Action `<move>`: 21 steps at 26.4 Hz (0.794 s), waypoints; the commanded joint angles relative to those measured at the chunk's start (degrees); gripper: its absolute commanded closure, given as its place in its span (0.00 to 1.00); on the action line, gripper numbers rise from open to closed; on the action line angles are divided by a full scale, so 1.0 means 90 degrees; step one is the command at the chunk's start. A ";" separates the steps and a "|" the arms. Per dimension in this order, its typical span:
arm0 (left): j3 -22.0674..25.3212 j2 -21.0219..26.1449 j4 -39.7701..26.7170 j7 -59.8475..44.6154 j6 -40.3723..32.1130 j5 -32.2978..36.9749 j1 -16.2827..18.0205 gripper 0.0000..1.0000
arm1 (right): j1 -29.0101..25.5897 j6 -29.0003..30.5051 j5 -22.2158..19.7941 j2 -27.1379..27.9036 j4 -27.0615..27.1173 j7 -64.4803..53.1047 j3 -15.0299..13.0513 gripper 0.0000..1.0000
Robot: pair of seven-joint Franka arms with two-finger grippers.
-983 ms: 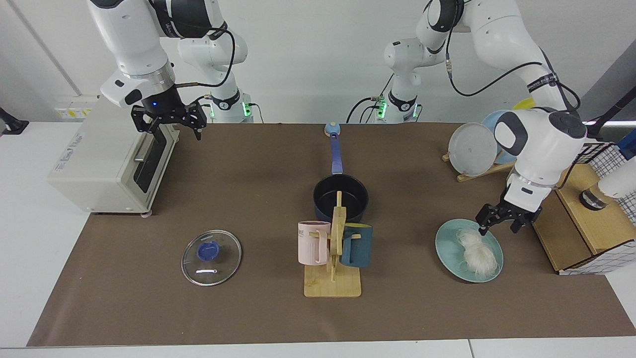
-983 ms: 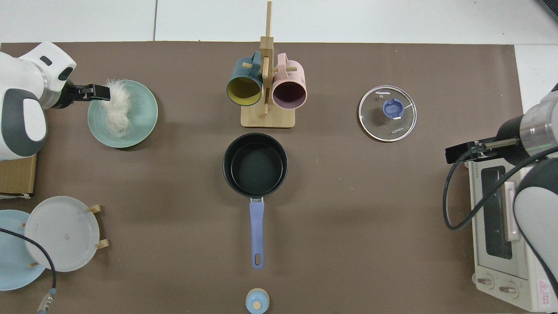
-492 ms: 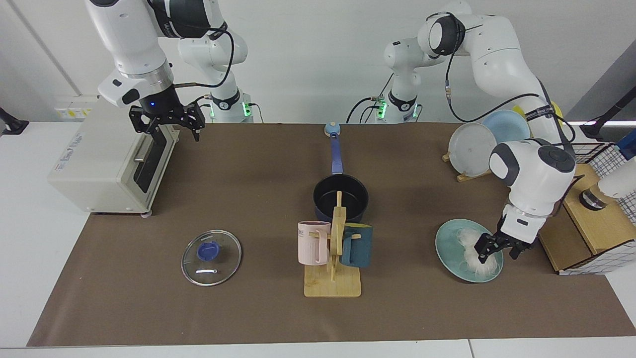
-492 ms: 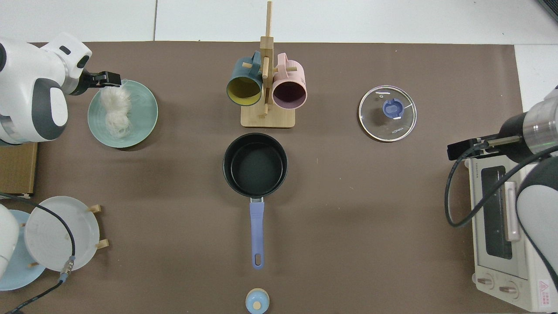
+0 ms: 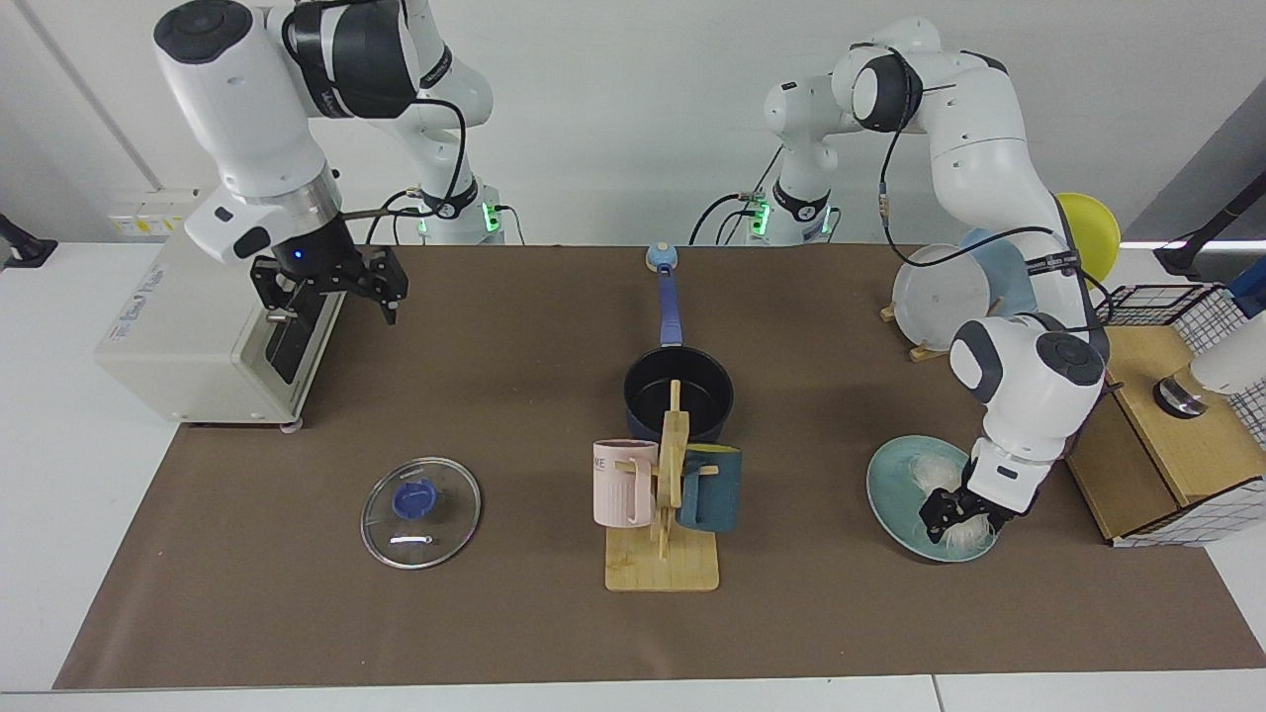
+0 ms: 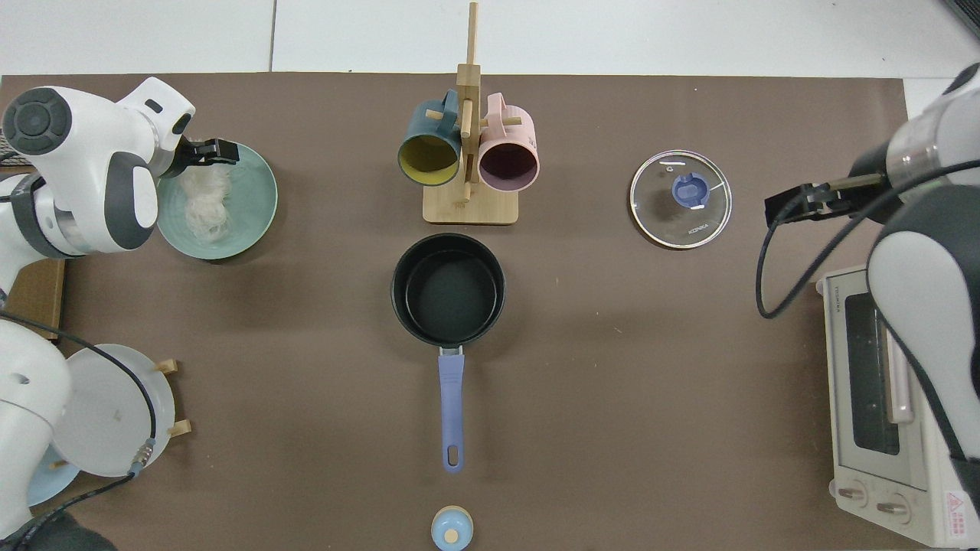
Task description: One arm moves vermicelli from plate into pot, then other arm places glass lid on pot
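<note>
Presently, risks by size: vermicelli (image 5: 948,491) strands shed or drag the plate (image 5: 895,494) at the worktop's end. Left gripper (image 5: 951,521) angled down into the bundle, jaws still open; no grip yet. Right gripper (image 5: 328,287) moves, jaws spread, beside the toaster oven (image 5: 188,336).

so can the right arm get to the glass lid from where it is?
Probably yes: the right gripper hangs open by the toaster oven, and only bare mat separates it from the glass lid.
</note>
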 commanded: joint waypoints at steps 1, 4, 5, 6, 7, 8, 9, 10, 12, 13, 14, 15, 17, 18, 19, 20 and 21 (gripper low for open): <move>0.0042 0.0013 0.0136 -0.0171 -0.0361 0.0287 -0.0060 0.23 | 0.0126 -0.0056 -0.0121 0.1653 0.1805 0.0403 -0.0028 0.01; 0.0033 -0.0026 0.0166 -0.0191 -0.0840 0.0356 -0.0060 0.40 | 0.0136 0.0149 -0.0160 0.2259 0.2245 0.0471 -0.0028 0.01; 0.0033 -0.0084 0.0175 -0.0191 -0.0928 0.0356 -0.0060 0.47 | 0.0165 0.0295 -0.0179 0.2425 0.2314 0.0500 -0.0028 0.01; 0.0033 -0.0153 0.0166 -0.0200 -0.0997 0.0356 -0.0060 0.55 | 0.0223 0.0431 -0.0218 0.2552 0.2315 0.0520 -0.0038 0.01; 0.0033 -0.0202 0.0166 -0.0210 -0.1075 0.0366 -0.0070 0.67 | 0.0262 0.0558 -0.0257 0.2641 0.2315 0.0540 -0.0057 0.01; 0.0033 -0.0241 0.0166 -0.0317 -0.1182 0.0357 -0.0099 0.82 | 0.0292 0.0685 -0.0296 0.2758 0.2315 0.0540 -0.0077 0.01; 0.0033 -0.0261 0.0166 -0.0472 -0.1289 0.0347 -0.0099 0.93 | 0.0331 0.0754 -0.0316 0.2855 0.2315 0.0559 -0.0106 0.01; 0.0023 -0.0270 0.0175 -0.0696 -0.1387 0.0327 -0.0099 1.00 | 0.0389 0.0774 -0.0316 0.2895 0.2315 0.0608 -0.0164 0.01; -0.0045 -0.0309 0.0214 -0.0971 -0.1427 0.0347 -0.0099 1.00 | 0.0409 0.0765 -0.0316 0.2886 0.2266 0.0647 -0.0165 0.01; -0.0103 -0.0319 0.0273 -0.1020 -0.1456 0.0356 -0.0099 1.00 | 0.0409 0.0774 -0.0316 0.2886 0.2266 0.0647 -0.0165 0.01; -0.0162 -0.0339 0.0302 -0.1040 -0.1485 0.0356 -0.0099 1.00 | 0.0409 0.0784 -0.0316 0.2886 0.2266 0.0647 -0.0155 0.01; -0.0192 -0.0358 0.0322 -0.1069 -0.1534 0.0356 -0.0099 1.00 | 0.0380 0.0784 -0.0307 0.2886 0.2266 0.0647 -0.0145 0.01; -0.0182 -0.0378 0.0400 -0.1293 -0.1661 0.0356 -0.0158 1.00 | 0.0351 0.0794 -0.0307 0.2886 0.2218 0.0647 -0.0145 0.01; -0.0182 -0.0407 0.0458 -0.1439 -0.1700 0.0356 -0.0197 1.00 | 0.0351 0.0852 -0.0297 0.2886 0.2140 0.0647 -0.0145 0.01; -0.0192 -0.0485 0.0488 -0.1557 -0.1739 0.0356 -0.0236 1.00 | 0.0370 0.0969 -0.0287 0.2886 0.2023 0.0647 -0.0136 0.01; -0.0202 -0.0582 0.0488 -0.1645 -0.1778 0.0356 -0.0285 1.00 | 0.0409 0.1144 -0.0268 0.2876 0.1906 0.0647 -0.0145 0.00; -0.0202 -0.0680 0.0488 -0.1713 -0.1817 0.0366 -0.0333 1.00 | 0.0409 0.1368 -0.0229 0.2847 0.1779 0.0657 -0.0145 0.00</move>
